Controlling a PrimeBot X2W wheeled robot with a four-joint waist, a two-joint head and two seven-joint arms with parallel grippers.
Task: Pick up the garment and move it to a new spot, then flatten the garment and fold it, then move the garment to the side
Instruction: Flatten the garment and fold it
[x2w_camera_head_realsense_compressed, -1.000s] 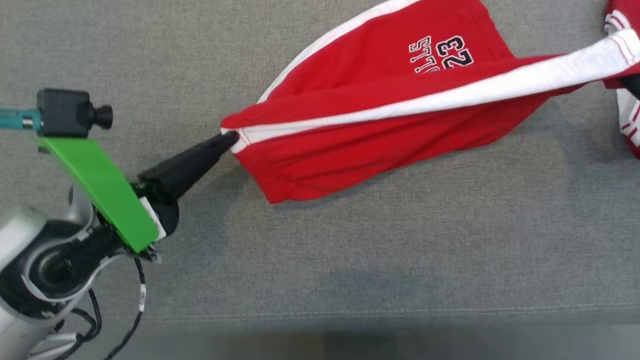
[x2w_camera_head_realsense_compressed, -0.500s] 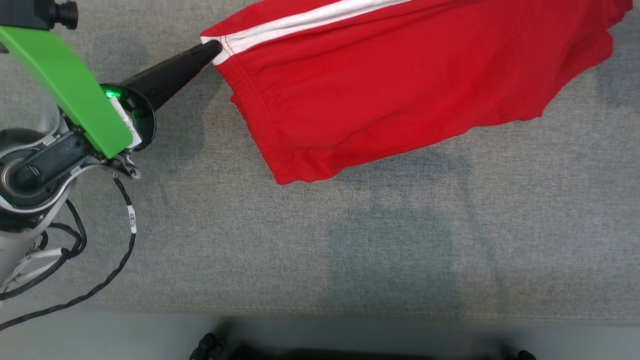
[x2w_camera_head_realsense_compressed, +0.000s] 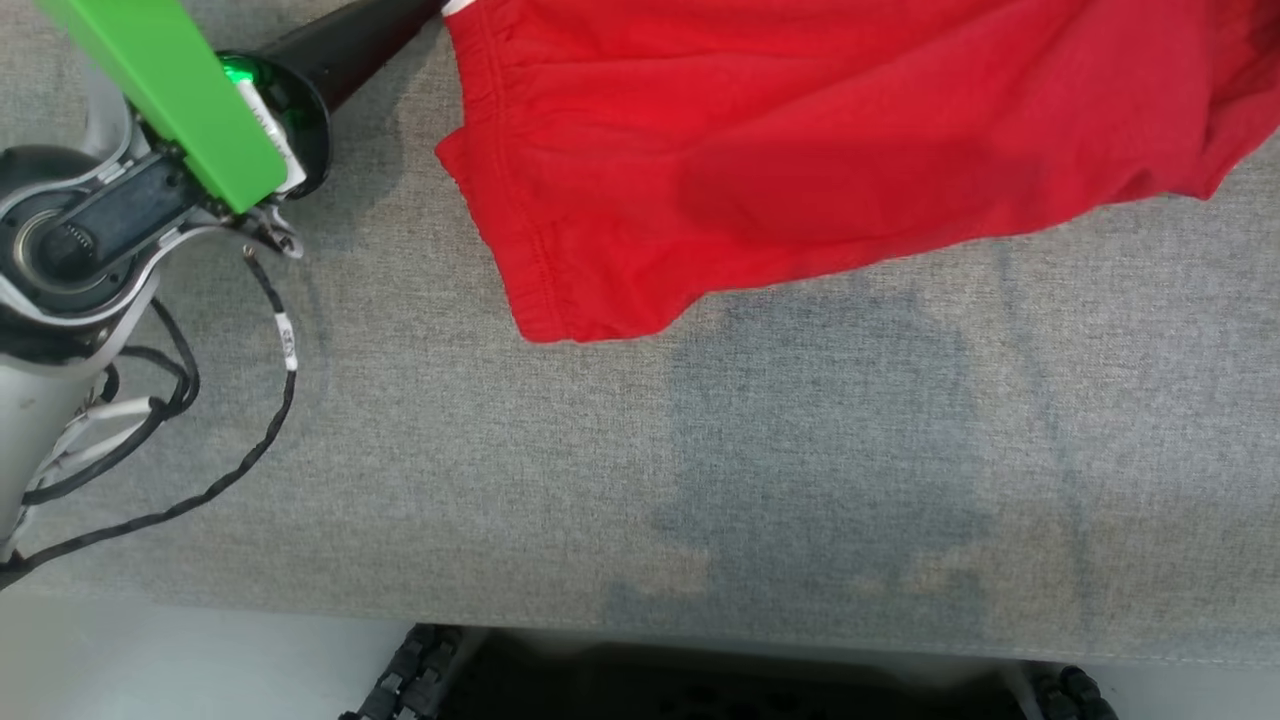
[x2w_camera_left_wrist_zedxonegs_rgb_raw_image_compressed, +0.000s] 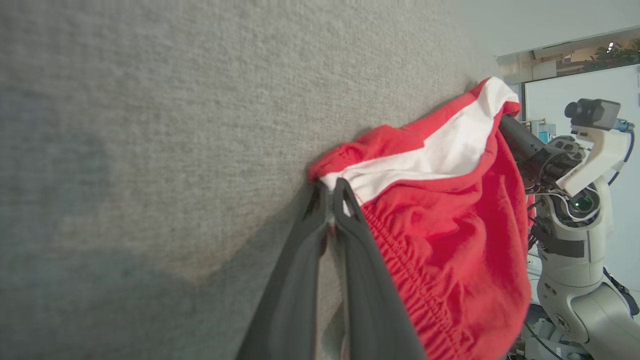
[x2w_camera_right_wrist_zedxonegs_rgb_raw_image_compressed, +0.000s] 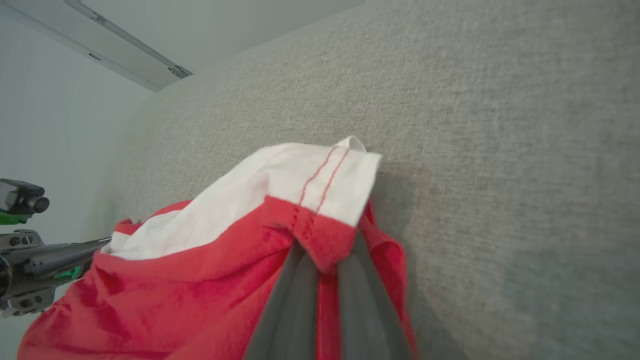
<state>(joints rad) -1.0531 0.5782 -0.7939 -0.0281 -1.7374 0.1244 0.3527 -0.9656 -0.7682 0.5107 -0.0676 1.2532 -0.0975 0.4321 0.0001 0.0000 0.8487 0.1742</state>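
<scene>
The left gripper (x2w_camera_left_wrist_zedxonegs_rgb_raw_image_compressed: 330, 192) is clamping one corner of the garment (x2w_camera_head_realsense_compressed: 800, 150), a pair of red shorts with a white side stripe (x2w_camera_left_wrist_zedxonegs_rgb_raw_image_compressed: 450, 150). In the left wrist view its two dark fingers are pressing together on the cloth where the stripe meets the gathered waistband (x2w_camera_left_wrist_zedxonegs_rgb_raw_image_compressed: 405, 260). The right gripper (x2w_camera_right_wrist_zedxonegs_rgb_raw_image_compressed: 325, 260) is clamping the opposite corner. In the right wrist view its fingers are lying close together, with the stitched red hem folding over their tips and the white stripe sitting just above. The garment is stretching between the two grippers across the upper part of the head view, from the left gripper's fingers at the top left to the right edge. Its lower portion is hanging down toward the grey fabric surface (x2w_camera_head_realsense_compressed: 700, 450). Whether the lower edge is touching the surface cannot be told. The waistband is running down the garment's left side in the head view. A green bracket (x2w_camera_head_realsense_compressed: 170, 90) is sitting on the left wrist, and black cables (x2w_camera_head_realsense_compressed: 250, 440) are trailing from the left arm over the surface.
</scene>
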